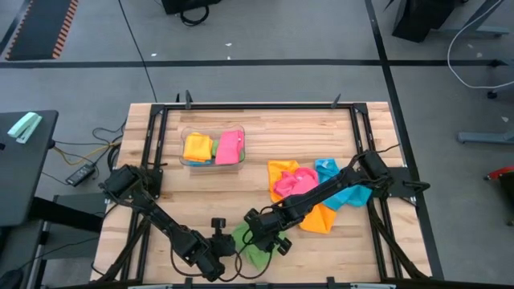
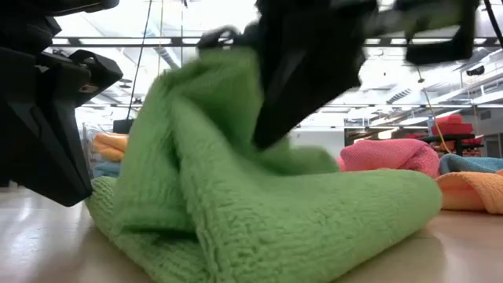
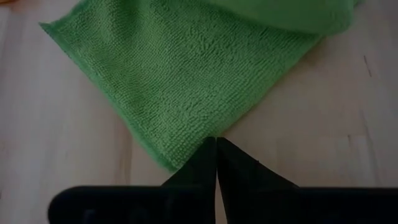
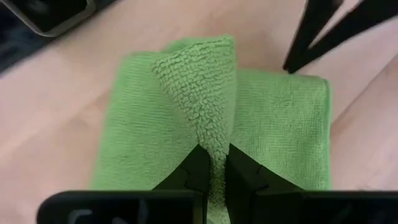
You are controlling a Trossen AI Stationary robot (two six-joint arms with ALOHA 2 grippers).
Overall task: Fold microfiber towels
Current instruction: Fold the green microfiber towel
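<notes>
At the table's point(image 1: 321, 128) back left, a clear bin point(image 1: 212, 149) is seen holding an orange-yellow towel point(image 1: 197, 147) and a pink towel point(image 1: 229, 148), already folded.

At the front edge, the left gripper point(image 3: 215, 149) is held low over the table beside the green towel point(image 1: 250, 245). In the left wrist view its jaws are pressed together with a towel edge lying just ahead of the tips; nothing appears to be caught between them, so they are judged closed and empty.

Just to its right, the right gripper point(image 4: 212, 163) is seen over the same green towel. In the right wrist view a ridge of cloth is pinched between its jaws and drawn up, while the rest lies as a doubled layer on the wood. In the low view the raised part stands as a hump above the flat part.

The step in hand is judged to be spreading the green towel out flat, before folding. For it to be done well, the pinched layer should be drawn outward until the towel lies open, kept low so the cloth does not bunch, and released only once flat. The free edge may need to be pinned by the left gripper.

Farther right, a loose pile point(image 1: 317, 193) of pink, orange and blue towels waits unfolded.
</notes>
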